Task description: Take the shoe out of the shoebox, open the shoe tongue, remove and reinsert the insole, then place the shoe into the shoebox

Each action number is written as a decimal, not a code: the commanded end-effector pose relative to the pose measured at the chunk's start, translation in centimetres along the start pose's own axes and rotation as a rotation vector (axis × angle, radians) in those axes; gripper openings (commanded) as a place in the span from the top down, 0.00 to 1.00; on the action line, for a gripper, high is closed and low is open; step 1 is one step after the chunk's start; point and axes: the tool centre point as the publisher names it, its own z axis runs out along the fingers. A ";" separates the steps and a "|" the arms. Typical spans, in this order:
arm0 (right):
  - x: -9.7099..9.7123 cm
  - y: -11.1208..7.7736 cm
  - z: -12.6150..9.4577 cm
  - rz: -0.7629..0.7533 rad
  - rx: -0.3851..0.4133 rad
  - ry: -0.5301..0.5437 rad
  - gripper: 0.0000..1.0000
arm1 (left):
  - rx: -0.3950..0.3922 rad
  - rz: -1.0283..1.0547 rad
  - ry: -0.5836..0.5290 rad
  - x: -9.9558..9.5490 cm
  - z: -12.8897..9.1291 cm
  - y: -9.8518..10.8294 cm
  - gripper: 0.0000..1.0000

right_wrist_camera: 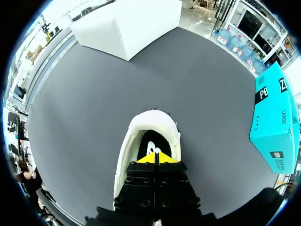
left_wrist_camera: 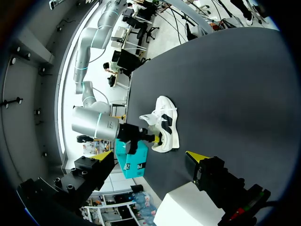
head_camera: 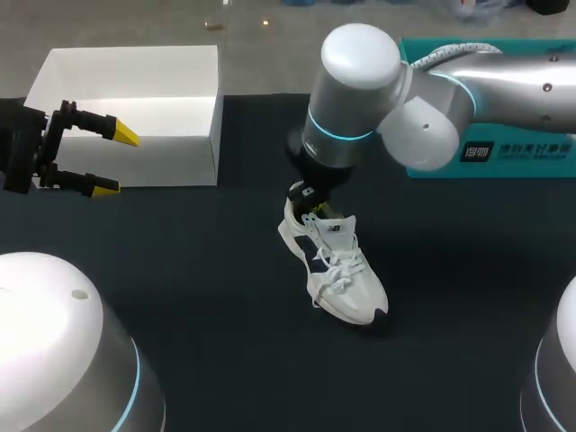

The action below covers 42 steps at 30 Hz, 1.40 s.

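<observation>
A white shoe (head_camera: 337,265) with navy panels lies on the dark table, toe toward the front, laces tied. My right gripper (head_camera: 310,202) comes down at its heel end. In the right wrist view the right gripper (right_wrist_camera: 156,157) is shut, its yellow tips together inside the shoe's (right_wrist_camera: 136,136) opening; whether anything thin is pinched there is hidden. The white shoebox (head_camera: 126,108) stands open and empty at the back left. My left gripper (head_camera: 115,162) hangs open in front of the box, holding nothing. From the left wrist, the left gripper (left_wrist_camera: 151,155) faces the distant shoe (left_wrist_camera: 168,123).
A teal box (head_camera: 504,108) lies at the back right, also seen as the teal box (right_wrist_camera: 277,122) beside the shoe. The shoebox (right_wrist_camera: 127,23) is well behind the shoe's toe. Dark table cloth (head_camera: 207,270) stretches between shoe and left arm.
</observation>
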 end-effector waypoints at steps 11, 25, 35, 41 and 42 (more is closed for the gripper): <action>0.1 -1.3 3.9 0.010 0.056 -0.032 1.00 | 0.000 -0.001 0.004 0.0 0.0 0.0 0.00; 2.0 -1.4 2.4 -0.016 0.039 0.005 1.00 | 0.000 -0.001 0.004 0.0 0.0 0.0 0.00; 0.0 0.6 1.2 -0.007 0.038 -0.046 1.00 | 0.000 -0.001 0.004 0.0 0.0 0.0 0.00; 0.0 0.1 3.0 0.013 0.109 0.001 1.00 | 0.000 -0.001 0.004 0.0 0.0 0.0 0.00; 0.1 -0.1 3.3 0.017 0.123 0.003 1.00 | 0.000 -0.001 0.004 0.0 0.0 0.0 0.00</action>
